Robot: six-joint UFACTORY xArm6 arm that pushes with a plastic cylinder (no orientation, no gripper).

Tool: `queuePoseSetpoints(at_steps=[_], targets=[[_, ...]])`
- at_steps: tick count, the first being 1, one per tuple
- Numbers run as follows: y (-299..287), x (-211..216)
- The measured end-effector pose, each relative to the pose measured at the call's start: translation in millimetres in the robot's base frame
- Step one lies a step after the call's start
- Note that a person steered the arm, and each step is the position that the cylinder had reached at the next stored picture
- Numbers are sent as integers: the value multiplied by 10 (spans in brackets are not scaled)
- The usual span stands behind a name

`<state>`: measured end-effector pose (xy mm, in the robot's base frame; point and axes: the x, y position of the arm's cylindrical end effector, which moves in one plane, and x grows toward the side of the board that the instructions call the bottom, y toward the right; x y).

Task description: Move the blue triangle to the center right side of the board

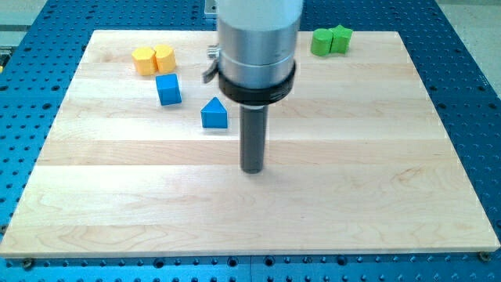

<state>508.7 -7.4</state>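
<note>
The arm enters from the view's top as a wide silver cylinder with a black collar, from which the straight dark rod descends vertically; my tip (252,169) rests on the board near its centre, toward the view's bottom and slightly to the view's right of the blue triangle, close to it but not touching. The arm carries no hand, only this rod, so nothing is grasped. The tabletop (438,262) is a blue perforated plate with a regular grid of holes, and a light wooden board (313,211) of joined planks lies on it; the nearer half of the board is bare wood. The blue triangle (214,113) sits in the upper half of the board, left of the rod, with a peaked top and a flat front face turned toward the view's bottom. Beyond it to the view's left stands a blue cube (167,89), apart from the triangle. Farther still, near the top left corner, two yellow blocks (153,59) sit touching each other. Near the top right edge, two green blocks (331,41) also touch; their exact shapes cannot be made out.
</note>
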Motion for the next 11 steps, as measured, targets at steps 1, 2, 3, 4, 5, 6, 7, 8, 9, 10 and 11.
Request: queuePoseSetpoints(at_steps=[1,2,3,4,5,6,7,8,9,10,11], targets=[[-230,-286],[-947,-477],[-881,-892],[83,-790],[233,-734],[-424,-1066],[232,-1145],[1318,-549],[1206,-792],[1532,-1209],[1956,-887]])
